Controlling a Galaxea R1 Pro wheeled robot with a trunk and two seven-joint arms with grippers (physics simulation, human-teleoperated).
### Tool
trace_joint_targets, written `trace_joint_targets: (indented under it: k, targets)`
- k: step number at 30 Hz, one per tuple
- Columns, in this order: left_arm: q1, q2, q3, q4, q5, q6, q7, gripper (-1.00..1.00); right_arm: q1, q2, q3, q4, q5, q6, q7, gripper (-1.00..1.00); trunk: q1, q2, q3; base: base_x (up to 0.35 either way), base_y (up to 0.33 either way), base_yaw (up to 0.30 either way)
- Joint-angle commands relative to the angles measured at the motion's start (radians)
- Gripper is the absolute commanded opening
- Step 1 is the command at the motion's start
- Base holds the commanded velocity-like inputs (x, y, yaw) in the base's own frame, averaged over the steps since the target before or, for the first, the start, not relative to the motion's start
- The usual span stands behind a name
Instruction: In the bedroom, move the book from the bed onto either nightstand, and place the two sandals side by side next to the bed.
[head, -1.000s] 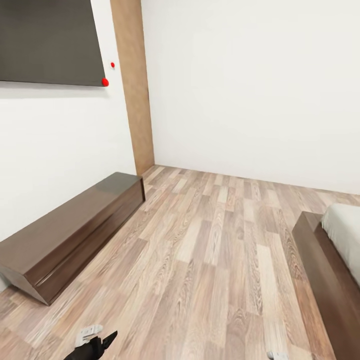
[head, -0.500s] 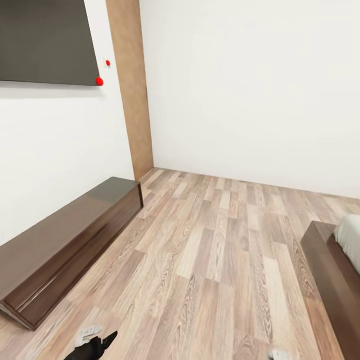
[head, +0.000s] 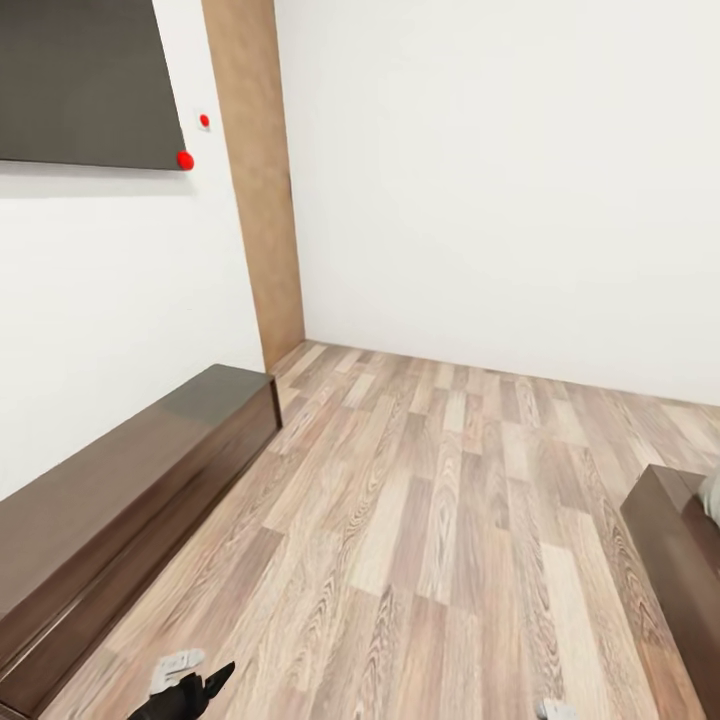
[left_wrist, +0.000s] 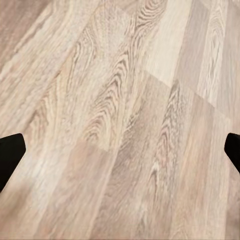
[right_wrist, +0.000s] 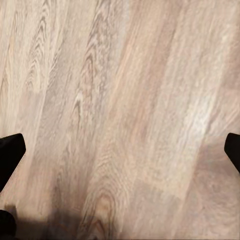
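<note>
Across most of the frame runs the wood-plank floor (head: 440, 540) of the bedroom, meeting white walls (head: 500, 180). At left a long dark bench (head: 120, 500) lies beneath a dark panel (head: 80, 80). At the right edge shows the bed (head: 675, 540) corner. Both the left hand (left_wrist: 120, 150) and right hand (right_wrist: 120, 150) hang spread over bare floor.

Floor: light wood-plank floor (right_wrist: 125, 115) is lying below, grain streaking from 6 towards 12 o'clock.
Right gripper (right_wrist: 120, 150): dark fingertips (right_wrist: 10, 152) are spreading wide, holding nothing.
</note>
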Motion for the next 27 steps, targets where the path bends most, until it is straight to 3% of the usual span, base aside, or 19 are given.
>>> trace_joint_targets:
  k: [1, 10, 27]
  targets:
    - [-0.001, 0.000, -0.003, 0.002, 0.007, -0.002, -0.004, 1.00, -0.001, 0.000, 0.002, 0.002, -0.006, -0.002, 0.004, 1.00, 0.000, 0.000, -0.001, 0.331, 0.000, -0.023]
    - [-0.001, 0.000, -0.002, 0.002, 0.007, -0.002, -0.004, 1.00, -0.001, 0.000, 0.002, 0.001, -0.006, -0.002, 0.004, 1.00, 0.000, 0.000, -0.001, 0.332, 0.000, -0.123]
    - [-0.001, 0.000, -0.002, 0.002, 0.007, -0.002, -0.004, 1.00, -0.001, 0.000, 0.002, 0.000, -0.006, -0.002, 0.004, 1.00, 0.000, 0.000, -0.001, 0.297, 0.000, -0.270]
